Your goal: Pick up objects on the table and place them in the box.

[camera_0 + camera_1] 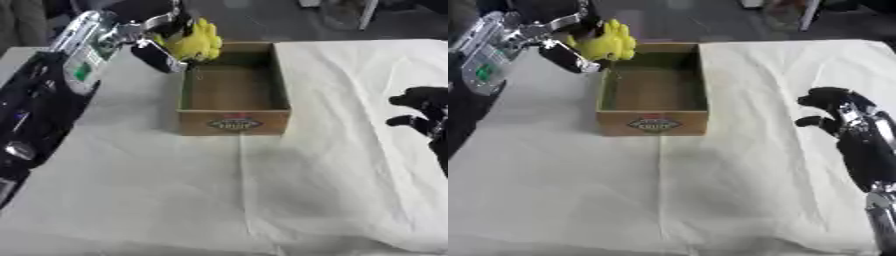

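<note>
A brown cardboard box (233,121) stands open at the middle of the table, its inside bare. My left hand (160,35) hangs over the box's far left corner, shut on a yellow bumpy object (197,42) that sits just above the box rim. My right hand (833,111) hovers over the cloth to the right of the box, fingers curled, nothing in it.
A white cloth (332,165) covers the table, with a crease running from the box toward the front edge. My left arm (44,100) stretches along the left side. Dark floor and furniture legs lie beyond the far edge.
</note>
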You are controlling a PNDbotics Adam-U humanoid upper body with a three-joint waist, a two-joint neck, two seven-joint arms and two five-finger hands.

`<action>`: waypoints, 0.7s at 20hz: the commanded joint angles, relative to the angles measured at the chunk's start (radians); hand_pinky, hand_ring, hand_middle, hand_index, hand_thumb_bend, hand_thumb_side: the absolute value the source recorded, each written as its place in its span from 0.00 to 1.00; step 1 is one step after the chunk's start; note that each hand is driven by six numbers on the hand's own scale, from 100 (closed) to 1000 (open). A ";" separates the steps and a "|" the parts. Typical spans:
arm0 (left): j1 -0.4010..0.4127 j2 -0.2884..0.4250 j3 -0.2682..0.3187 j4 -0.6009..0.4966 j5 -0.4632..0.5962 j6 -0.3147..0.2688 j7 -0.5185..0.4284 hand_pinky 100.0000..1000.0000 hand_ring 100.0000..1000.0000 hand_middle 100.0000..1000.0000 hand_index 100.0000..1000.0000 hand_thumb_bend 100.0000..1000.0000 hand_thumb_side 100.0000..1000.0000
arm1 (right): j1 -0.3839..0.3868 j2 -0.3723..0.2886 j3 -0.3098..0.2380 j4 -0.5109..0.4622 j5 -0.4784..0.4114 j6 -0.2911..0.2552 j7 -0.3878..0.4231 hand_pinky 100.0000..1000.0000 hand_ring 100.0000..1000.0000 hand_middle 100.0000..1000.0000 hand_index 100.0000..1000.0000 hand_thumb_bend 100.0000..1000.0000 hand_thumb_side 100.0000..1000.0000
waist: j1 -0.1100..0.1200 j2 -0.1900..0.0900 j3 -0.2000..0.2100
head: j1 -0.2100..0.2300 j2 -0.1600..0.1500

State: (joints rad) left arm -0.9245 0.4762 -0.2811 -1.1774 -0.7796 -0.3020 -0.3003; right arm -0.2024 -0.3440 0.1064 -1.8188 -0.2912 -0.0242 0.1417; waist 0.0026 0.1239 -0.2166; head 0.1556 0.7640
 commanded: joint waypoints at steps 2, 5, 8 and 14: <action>-0.036 -0.040 0.035 0.091 -0.092 -0.013 0.064 0.31 0.18 0.14 0.38 0.00 0.12 | -0.022 -0.005 0.007 -0.008 -0.006 0.003 0.013 0.59 0.78 0.60 0.70 0.00 0.65 | -0.001 -0.006 -0.022 | 0.020 0.006; -0.035 -0.059 0.051 0.143 -0.152 -0.020 0.103 0.32 0.19 0.15 0.39 0.00 0.12 | -0.030 0.000 0.012 -0.007 -0.007 0.005 0.018 0.59 0.78 0.60 0.70 0.00 0.65 | 0.001 0.000 -0.047 | 0.026 0.006; -0.028 -0.071 0.062 0.181 -0.207 -0.022 0.151 0.34 0.20 0.16 0.41 0.00 0.12 | -0.038 0.004 0.018 -0.007 -0.006 0.007 0.024 0.59 0.78 0.60 0.70 0.00 0.65 | 0.002 0.007 -0.068 | 0.036 0.003; -0.008 -0.094 0.067 0.245 -0.285 -0.018 0.216 0.54 0.42 0.36 0.57 0.43 0.19 | -0.044 0.009 0.022 -0.008 -0.005 0.007 0.029 0.59 0.78 0.60 0.70 0.00 0.65 | 0.000 0.015 -0.093 | 0.046 -0.001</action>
State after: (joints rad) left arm -0.9155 0.3735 -0.2236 -0.9323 -1.0479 -0.3201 -0.0967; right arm -0.2329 -0.3271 0.1308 -1.8159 -0.2924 -0.0159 0.1671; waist 0.0055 0.1501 -0.3091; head 0.1972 0.7635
